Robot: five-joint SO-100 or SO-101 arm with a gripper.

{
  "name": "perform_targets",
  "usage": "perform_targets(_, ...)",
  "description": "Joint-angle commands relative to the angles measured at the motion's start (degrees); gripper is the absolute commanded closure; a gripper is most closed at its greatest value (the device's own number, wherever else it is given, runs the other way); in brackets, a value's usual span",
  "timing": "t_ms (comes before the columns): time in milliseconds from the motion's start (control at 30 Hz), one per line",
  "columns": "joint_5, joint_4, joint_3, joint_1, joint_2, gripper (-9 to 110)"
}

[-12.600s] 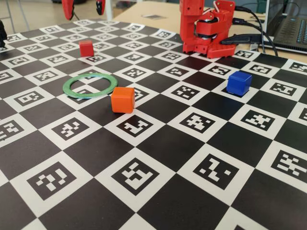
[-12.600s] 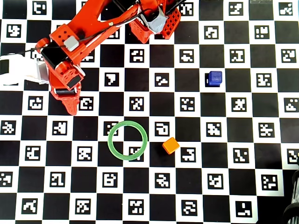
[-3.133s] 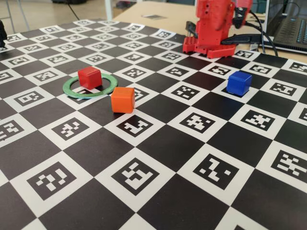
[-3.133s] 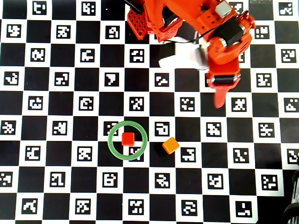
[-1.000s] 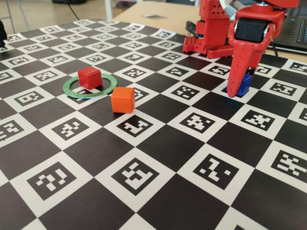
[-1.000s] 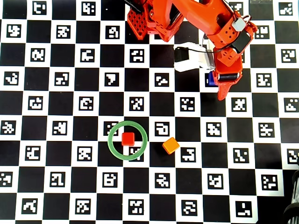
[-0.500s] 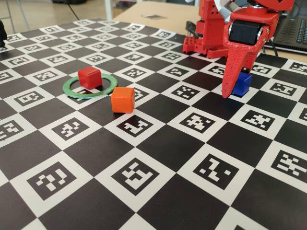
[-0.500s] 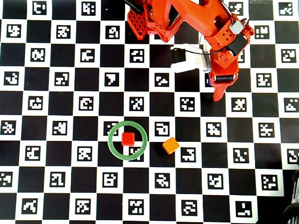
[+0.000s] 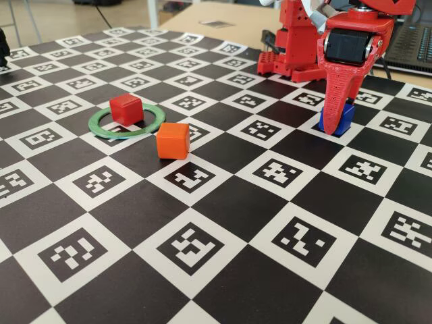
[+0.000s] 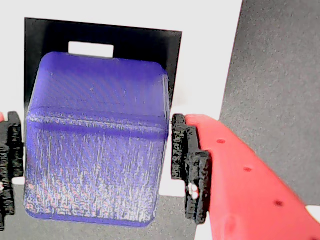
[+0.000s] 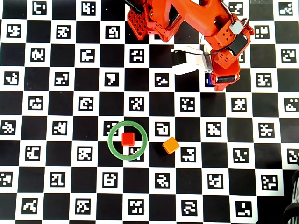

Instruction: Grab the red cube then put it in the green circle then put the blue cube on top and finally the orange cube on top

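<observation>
1. On the checkered marker board [image 9: 223, 270], the red cube [image 9: 126, 109] is seen resting inside the green circle [image 9: 101, 128], toward the rear part of the ring in the fixed view; in the overhead view the red cube [image 11: 127, 138] lies close to the centre of the green circle [image 11: 113, 148].
2. Just outside the ring, the orange cube [image 9: 173, 141] is found flat on the board, on the ring's right in the fixed view; in the overhead view the orange cube [image 11: 170, 145] is turned at an angle to the board's squares and is apart from the ring.
3. Well apart from both, at the right of the fixed view, the blue cube [image 9: 343, 119] is set on the board, partly hidden by a red finger of the gripper [image 9: 335, 121].
4. In the wrist view the blue cube [image 10: 95, 145] is framed between the gripper's two black pads, one at the left edge [image 10: 9, 165] and one on the right [image 10: 190, 165].
5. The jaws are seen closed down to about the cube's width; the left pad appears to be at the cube's side, while a thin gap is visible at the right pad, so a firm grip cannot be confirmed.
6. In the overhead view only a sliver of the blue cube [image 11: 209, 80] is visible beneath the gripper [image 11: 216, 80], near the arm's base [image 11: 145, 21].
</observation>
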Motion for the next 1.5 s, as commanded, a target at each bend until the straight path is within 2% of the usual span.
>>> perform_targets(0,-0.53,-0.35,-0.70,0.00,3.16,84)
perform_targets(500,-3.34,0.53,-2.99,1.76,4.13,91)
perform_targets(767,-7.29,11.95,-15.73,10.72,5.62,94)
perform_targets(1000,-19.60,23.03,-25.66,25.58,4.39,95)
perform_targets(1167,-33.66,29.71,-36.04,38.50,0.62,96)
perform_targets(1467,-46.93,31.73,-50.45,56.25,-7.38,96)
